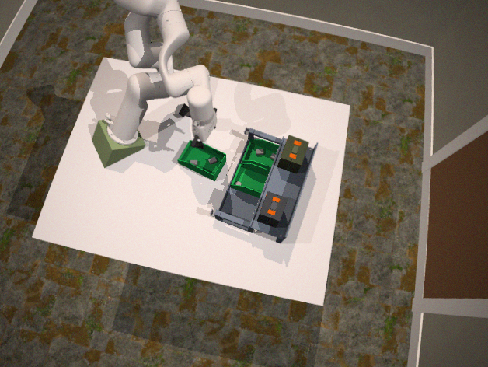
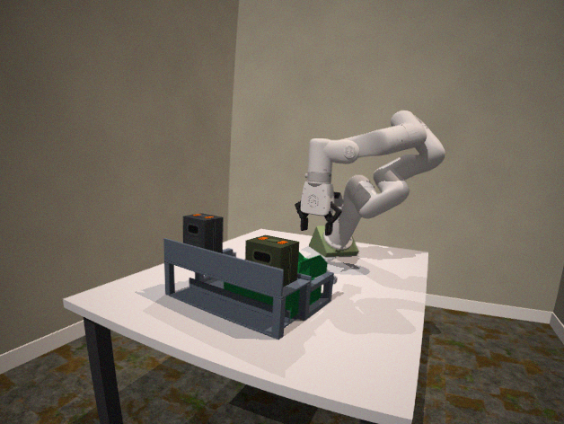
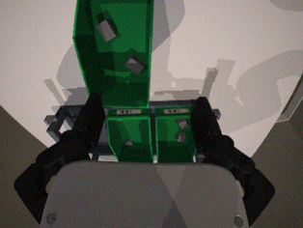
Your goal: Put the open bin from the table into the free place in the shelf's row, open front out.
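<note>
A green open bin (image 1: pixel 201 167) (image 3: pixel 114 55) stands on the table in front of the shelf, with two grey parts in it. My gripper (image 2: pixel 316 226) (image 3: pixel 148 105) is open and empty. It points down, well above the table; in the top view one finger overlaps the bin's upper left edge. The grey-blue shelf (image 1: pixel 238 205) (image 2: pixel 223 269) holds two green bins side by side: one (image 1: pixel 252 148) (image 3: pixel 165 150) with two parts, one (image 1: pixel 252 176) (image 3: pixel 135 152) with one small part. The free place is beside the latter, at the lower end in the top view.
An olive box (image 1: pixel 290 159) (image 2: pixel 269 248) and a dark box (image 1: pixel 272 208) (image 2: pixel 202 231), both with orange marks, stand on the rear board behind the row. The shelf has raised end rails and posts. The robot's green base (image 1: pixel 112 152) (image 2: pixel 319 241) stands behind the table bin, away from the shelf.
</note>
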